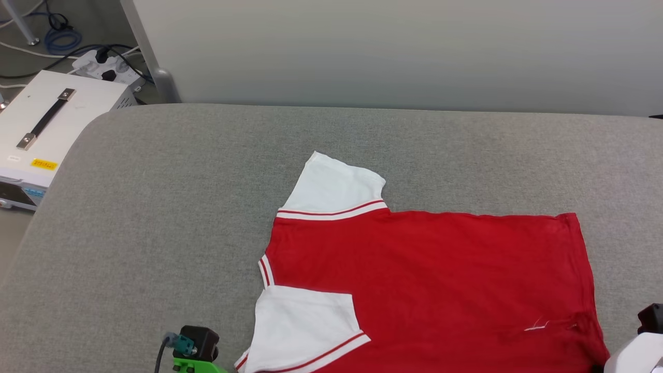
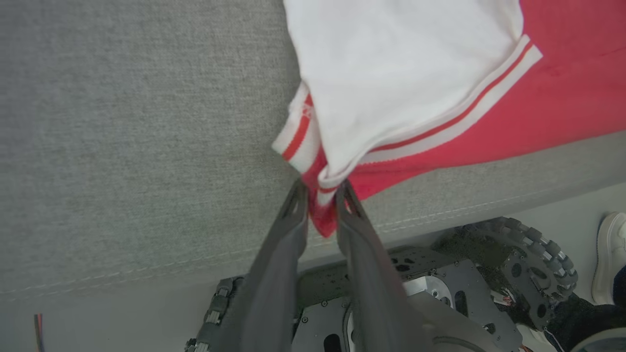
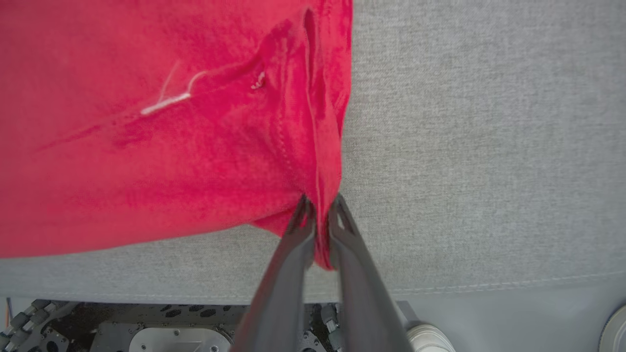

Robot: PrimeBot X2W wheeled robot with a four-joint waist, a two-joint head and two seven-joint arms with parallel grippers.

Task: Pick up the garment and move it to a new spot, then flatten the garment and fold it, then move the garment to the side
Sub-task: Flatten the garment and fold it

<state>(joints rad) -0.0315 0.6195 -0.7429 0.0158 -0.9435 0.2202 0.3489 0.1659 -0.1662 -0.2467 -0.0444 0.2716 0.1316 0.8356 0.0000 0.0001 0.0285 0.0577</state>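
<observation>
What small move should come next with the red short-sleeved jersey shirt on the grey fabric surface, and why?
Probably open both grippers: the red jersey shirt lies spread flat, while the left gripper and right gripper pinch its near corners.

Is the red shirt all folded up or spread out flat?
Mostly spread flat: the garment lies open on the grey surface, one white sleeve sticking out, the near sleeve lying over the red body.

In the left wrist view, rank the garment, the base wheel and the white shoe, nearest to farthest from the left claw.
1. garment, caught in the left claw.
2. wheel, lower right.
3. shoe, far right edge.
</observation>
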